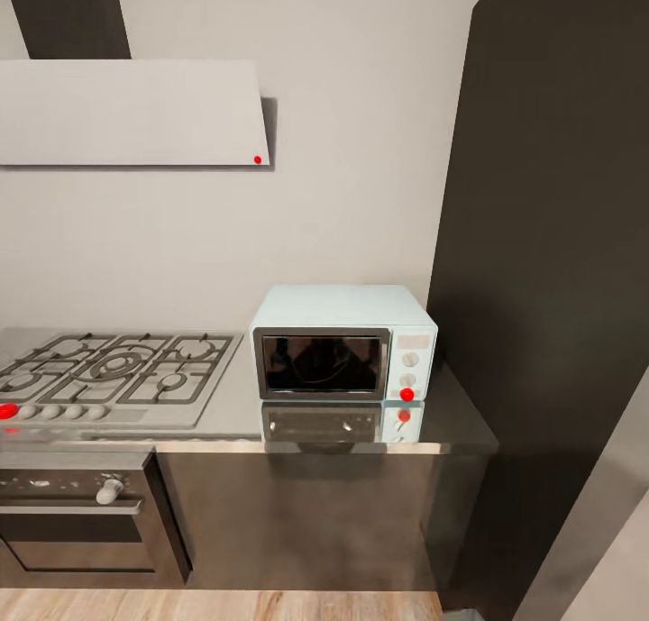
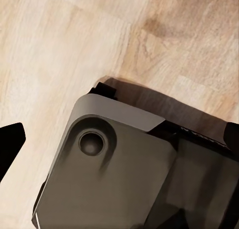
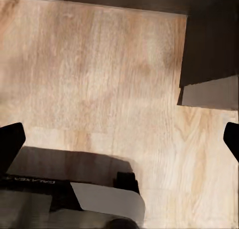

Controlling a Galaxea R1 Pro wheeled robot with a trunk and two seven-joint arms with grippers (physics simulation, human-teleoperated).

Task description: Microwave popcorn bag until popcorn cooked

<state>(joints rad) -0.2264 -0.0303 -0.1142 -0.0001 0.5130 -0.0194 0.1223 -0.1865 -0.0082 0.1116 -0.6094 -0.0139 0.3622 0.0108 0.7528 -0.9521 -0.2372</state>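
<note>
So the biggest thing in the head view is the dark tall cabinet (image 1: pixel 550 269) on the right, then the grey bench (image 1: pixel 239 405) running along the wall with the gas hob (image 1: pixel 113 373) on its left part and the steel oven (image 1: pixel 81 522) under that. The microwave (image 1: pixel 342 343) sits on the bench just beside the cabinet, door shut, red dot at its lower right. No popcorn bag on the stretch of bench I can see, so my guess is the step right now is finding it.

Both wrist views look down at the wood floor (image 3: pixel 99 74) and the robot's own base (image 2: pixel 114 174). The left gripper (image 2: pixel 119 144) and right gripper (image 3: pixel 119 139) each show dark fingers at the far edges of the picture, so spread wide, holding nothing.

Tip: I'd pan or roll along the bench to spot the bag before raising an arm, and keep clear of that cabinet.
</note>
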